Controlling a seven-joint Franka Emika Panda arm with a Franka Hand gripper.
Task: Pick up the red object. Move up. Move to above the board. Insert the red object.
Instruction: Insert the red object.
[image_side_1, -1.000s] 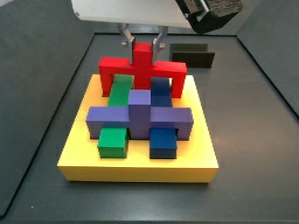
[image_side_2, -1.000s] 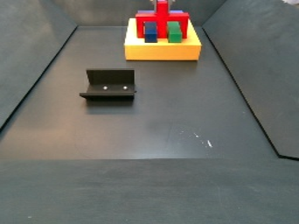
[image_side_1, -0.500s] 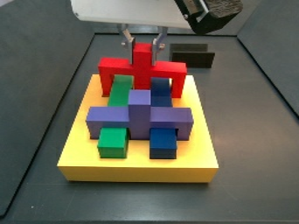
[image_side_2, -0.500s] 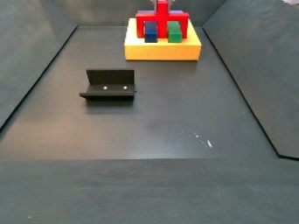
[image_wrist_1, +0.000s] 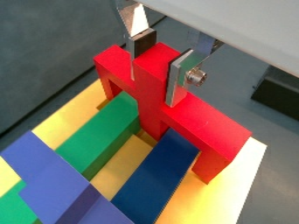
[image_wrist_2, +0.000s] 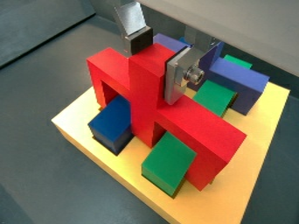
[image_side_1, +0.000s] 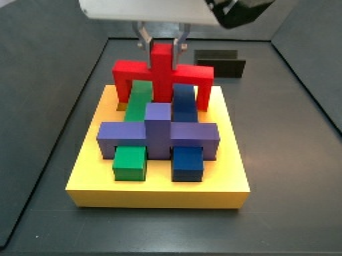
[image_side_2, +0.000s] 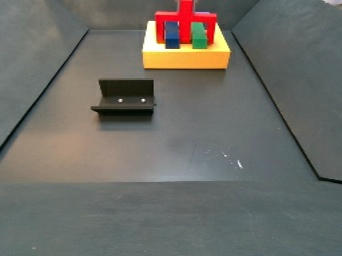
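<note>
Red object (image_wrist_1: 163, 101), just one, is clamped by its stub between my two fingers (image_wrist_1: 179, 74) above the one board (image_side_1: 160, 185); my gripper (image_wrist_1: 162, 59) is closed on it.

Floor (image_side_2: 174, 140): a dark grey matte sheet, evenly lit with a soft sheen and no hard shadows. A few small pale scratches (image_side_2: 234, 160) mark it right of centre, and a straight seam (image_side_2: 160, 181) crosses its near part. Dark side walls (image_side_2: 30, 85) slope up and outward on both sides; a back wall (image_side_2: 120, 12) closes the far end (the gripper (image_side_1: 162, 42) hangs near it, above the floor's far end). The fixture (image_side_2: 124, 97) stands on the floor, left of centre.
</note>
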